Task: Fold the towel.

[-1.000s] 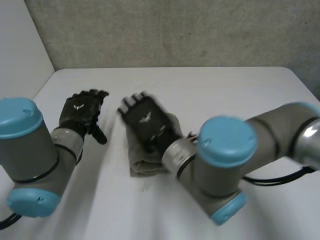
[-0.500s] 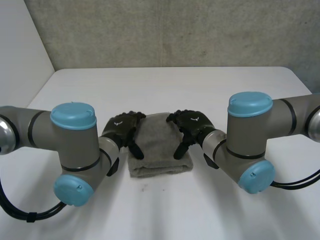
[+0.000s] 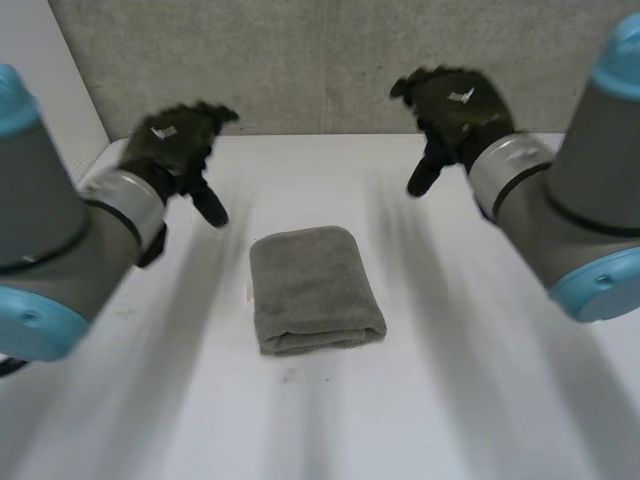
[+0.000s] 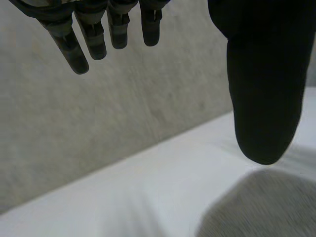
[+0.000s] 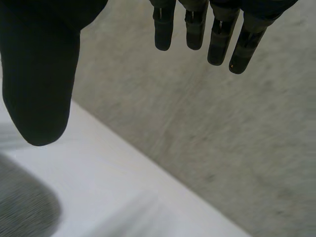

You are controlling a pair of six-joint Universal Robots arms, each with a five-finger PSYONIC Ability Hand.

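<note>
The fingers of the left hand hung straight and well apart from the thumb, holding nothing, and the fingers of the right hand hung the same way, spread from their own thumb and empty. Behind everything stood a rough grey wall, and below it lay the white tabletop. The left arm and the right arm, grey with light-blue caps, came in from either side, each holding its hand high over the far part of the tabletop, the two hands well apart. The towel lay in the middle of the tabletop between the arms, a grey-brown cloth folded into a thick, compact rectangle, with rounded far corners and its layered edge on the near side. Neither hand touched it. In the left wrist view a part of the towel showed just past the tip of the thumb, and in the right wrist view another part of it showed past that hand's thumb
</note>
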